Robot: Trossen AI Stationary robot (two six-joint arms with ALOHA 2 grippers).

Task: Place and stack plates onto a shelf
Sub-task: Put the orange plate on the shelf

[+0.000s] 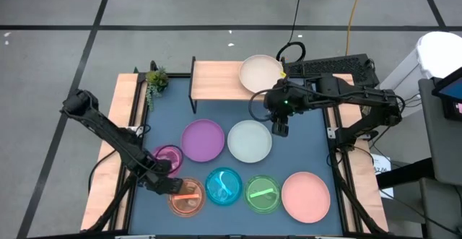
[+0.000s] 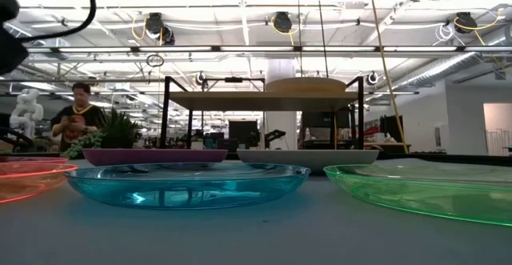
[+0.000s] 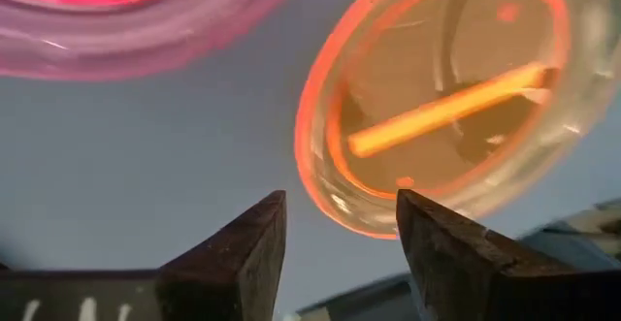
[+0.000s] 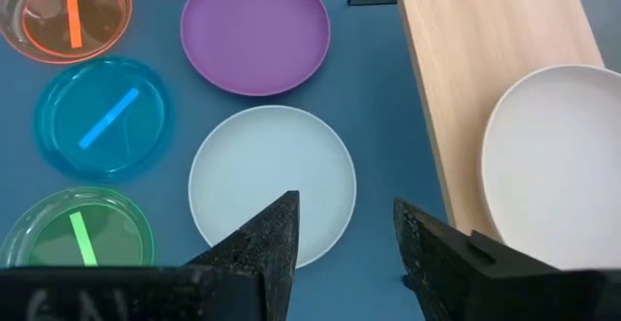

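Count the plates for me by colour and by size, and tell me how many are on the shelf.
Large opaque plates: 4, namely purple, white, pink, beige
Small translucent plates: 4, namely pink, orange, blue, green
On the shelf: 1, the beige
Total: 8

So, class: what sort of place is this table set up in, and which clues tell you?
Probably a robotics lab in a big open workshop: two robot arms work the table, exposed pipes and strip lights run overhead, and workbenches stretch behind.
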